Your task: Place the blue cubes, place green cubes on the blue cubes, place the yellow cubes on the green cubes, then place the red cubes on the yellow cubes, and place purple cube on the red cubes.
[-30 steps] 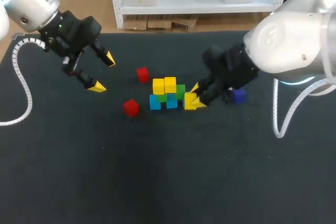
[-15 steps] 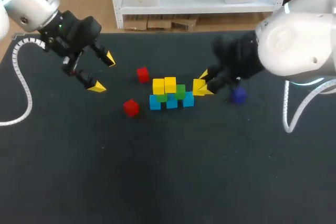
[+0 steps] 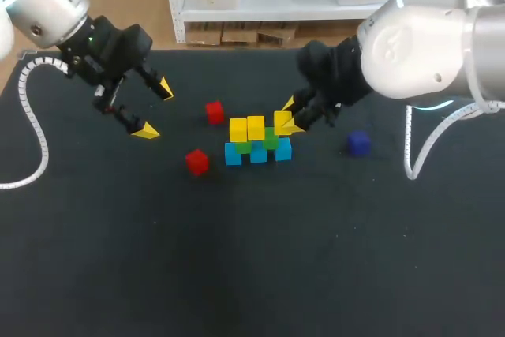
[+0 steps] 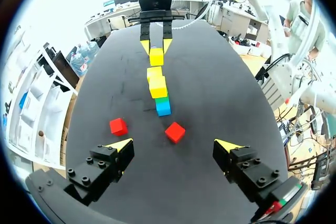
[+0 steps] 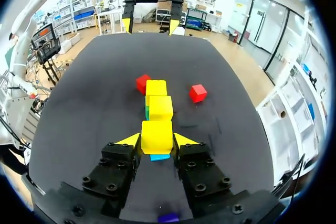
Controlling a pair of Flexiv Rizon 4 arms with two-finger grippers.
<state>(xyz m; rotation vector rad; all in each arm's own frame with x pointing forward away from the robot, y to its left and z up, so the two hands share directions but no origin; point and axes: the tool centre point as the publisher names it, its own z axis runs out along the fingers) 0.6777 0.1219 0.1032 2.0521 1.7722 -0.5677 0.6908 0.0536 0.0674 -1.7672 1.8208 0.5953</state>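
The third yellow cube [image 3: 282,121], gripped from both sides by the right jaws, has risen off the bench [image 3: 260,258] at the row's 3 o'clock end. It now sits over the last green cube [image 3: 271,140], level with the two yellow cubes [image 3: 247,128]; whether it touches I cannot tell. The blue cubes [image 3: 258,153] lie beneath. The purple cube [image 3: 359,143], at 3 o'clock, is no longer part-hidden. One red cube [image 3: 214,112] lies at 10 o'clock, the other red cube [image 3: 196,162] at 8. The left jaws stay wide open, unmoved.
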